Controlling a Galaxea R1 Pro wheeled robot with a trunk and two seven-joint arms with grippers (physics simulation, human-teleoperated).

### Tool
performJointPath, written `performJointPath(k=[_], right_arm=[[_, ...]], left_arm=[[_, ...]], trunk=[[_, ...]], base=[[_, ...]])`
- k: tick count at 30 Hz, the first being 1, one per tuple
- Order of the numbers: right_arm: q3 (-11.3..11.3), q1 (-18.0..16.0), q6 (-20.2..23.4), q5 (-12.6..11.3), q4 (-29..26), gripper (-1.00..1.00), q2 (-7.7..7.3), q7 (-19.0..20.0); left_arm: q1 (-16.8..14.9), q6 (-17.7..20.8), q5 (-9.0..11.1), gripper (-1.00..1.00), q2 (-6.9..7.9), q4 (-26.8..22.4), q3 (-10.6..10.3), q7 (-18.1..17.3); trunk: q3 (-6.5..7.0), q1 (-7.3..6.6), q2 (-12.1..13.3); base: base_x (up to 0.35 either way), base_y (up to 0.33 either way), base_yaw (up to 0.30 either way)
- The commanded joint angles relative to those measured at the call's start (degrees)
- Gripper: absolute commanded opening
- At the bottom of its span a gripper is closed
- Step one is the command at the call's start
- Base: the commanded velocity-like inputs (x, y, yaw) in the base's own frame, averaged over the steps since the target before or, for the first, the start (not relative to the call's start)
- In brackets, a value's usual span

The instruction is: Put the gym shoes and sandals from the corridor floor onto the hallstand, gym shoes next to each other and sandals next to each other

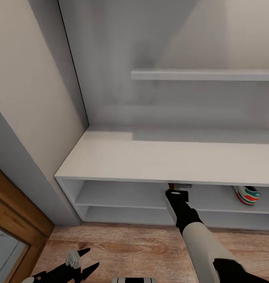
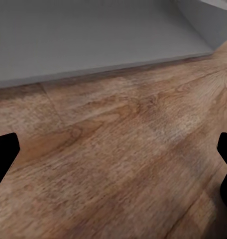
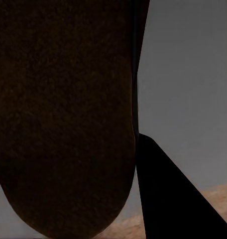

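Note:
The pale hallstand (image 1: 150, 157) has a long bench over two open tiers. One gym shoe (image 1: 247, 194) stands in the upper tier at the right. My right gripper (image 1: 176, 188) reaches under the bench edge into that same tier, left of the shoe, shut on a brown sandal (image 1: 171, 185). Up close, the sandal's dark sole (image 3: 63, 114) hangs before the grey rack, with one black finger (image 3: 166, 194) beside it. My left gripper (image 1: 88, 259) hovers open and empty low over the corridor floor (image 2: 123, 144), its fingertips (image 2: 4, 154) spread wide.
A beige wall and grey door frame (image 1: 20, 157) close off the left end of the hallstand, with a wooden door edge (image 1: 12, 212) below. A wall shelf (image 1: 205, 74) juts out above the bench. The lower tier (image 1: 126, 215) is bare on the left.

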Motion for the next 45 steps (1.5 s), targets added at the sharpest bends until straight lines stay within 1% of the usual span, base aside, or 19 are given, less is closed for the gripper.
performJointPath(k=[1, 15, 16, 35, 45], right_arm=[[-0.3, 0.0, 0.4, 0.4, -0.1, -1.00, 0.07, 0.0], [-0.3, 0.0, 0.4, 0.4, -0.1, -1.00, 0.07, 0.0], [-0.3, 0.0, 0.4, 0.4, -0.1, 1.00, 0.07, 0.0], [-0.3, 0.0, 0.5, 0.4, -0.1, 1.00, 0.07, 0.0], [-0.3, 0.0, 0.5, 0.4, -0.1, 1.00, 0.07, 0.0]], left_arm=[[0.0, -0.2, 0.0, 1.00, 0.01, 0.0, 0.1, -0.2], [0.0, -0.2, 0.1, 1.00, 0.07, 0.1, 0.1, -0.3], [0.0, -0.2, 0.1, 1.00, 0.07, 0.1, 0.1, -0.3], [0.0, -0.3, 0.2, 1.00, 0.07, 0.0, 0.3, -0.3], [0.0, -0.3, 0.2, 1.00, 0.07, 0.0, 0.3, -0.3]], trunk=[[-0.05, 0.00, 0.0], [-0.05, 0.00, 0.0], [-0.05, 0.00, 0.0], [-0.05, 0.00, 0.0], [-0.05, 0.00, 0.0]], base=[[0.163, 0.000, 0.000], [0.048, 0.000, 0.000], [0.001, 0.000, 0.000], [-0.005, 0.000, 0.000], [-0.232, 0.000, 0.000]])
